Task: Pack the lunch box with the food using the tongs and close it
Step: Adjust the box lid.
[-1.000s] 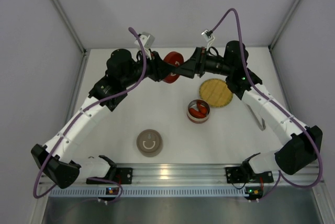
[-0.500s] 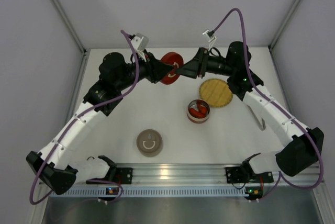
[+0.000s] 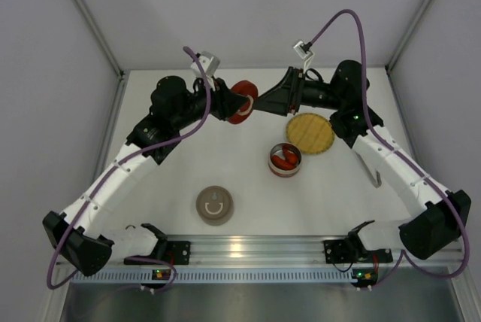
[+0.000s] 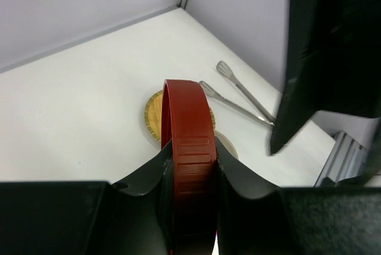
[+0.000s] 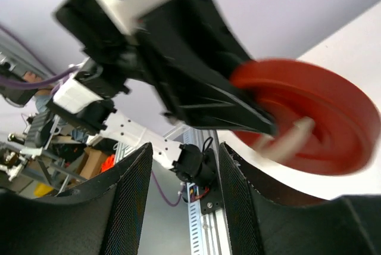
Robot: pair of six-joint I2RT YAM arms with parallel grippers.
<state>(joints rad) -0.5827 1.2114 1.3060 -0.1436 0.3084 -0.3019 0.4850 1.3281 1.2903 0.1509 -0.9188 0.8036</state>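
My left gripper [image 3: 233, 104] is shut on a red round lid [image 3: 242, 101], holding it on edge above the back of the table; in the left wrist view the lid [image 4: 189, 125] is pinched between both jaws. My right gripper [image 3: 261, 103] is right beside the lid, jaws apart with nothing between them [image 5: 186, 151]; the lid [image 5: 309, 118] is just ahead of their tips. The lunch box [image 3: 285, 169], a round tin, stands open with red food [image 3: 283, 161] inside. The tongs [image 3: 370, 170] lie at the right, partly under my right arm.
A yellow woven plate [image 3: 310, 133] lies just behind the tin. A beige round lid [image 3: 215, 205] sits near the front left. White walls enclose the table on three sides, and a metal rail [image 3: 248, 250] runs along the near edge.
The right gripper's jaws have narrowed beside the red lid. My left arm shifted, and the lid has moved slightly left and down in the top view.
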